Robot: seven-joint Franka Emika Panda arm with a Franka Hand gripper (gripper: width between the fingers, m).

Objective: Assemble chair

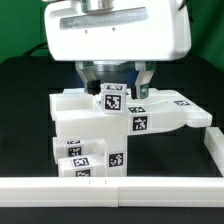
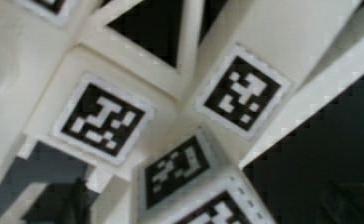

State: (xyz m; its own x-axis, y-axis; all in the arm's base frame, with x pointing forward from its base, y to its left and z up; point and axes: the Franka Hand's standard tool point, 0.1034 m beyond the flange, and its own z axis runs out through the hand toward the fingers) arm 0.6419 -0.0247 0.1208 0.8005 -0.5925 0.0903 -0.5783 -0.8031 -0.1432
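Note:
The chair (image 1: 90,125) is a blocky white stack of tagged parts in the middle of the black table. A flat plate (image 1: 175,110) juts toward the exterior view's right, and a small tagged block (image 1: 112,98) stands on top. My gripper (image 1: 118,86) hangs straight above, one finger on each side of that top block with dark gaps between, open and holding nothing. The wrist view is filled by white chair parts and their tags (image 2: 104,118), very close. My fingertips do not show clearly there.
A long plain white rail (image 1: 110,190) runs along the front edge, and a second white rail (image 1: 214,145) goes up the exterior view's right side. The big white gripper body (image 1: 115,25) hides what lies behind the chair.

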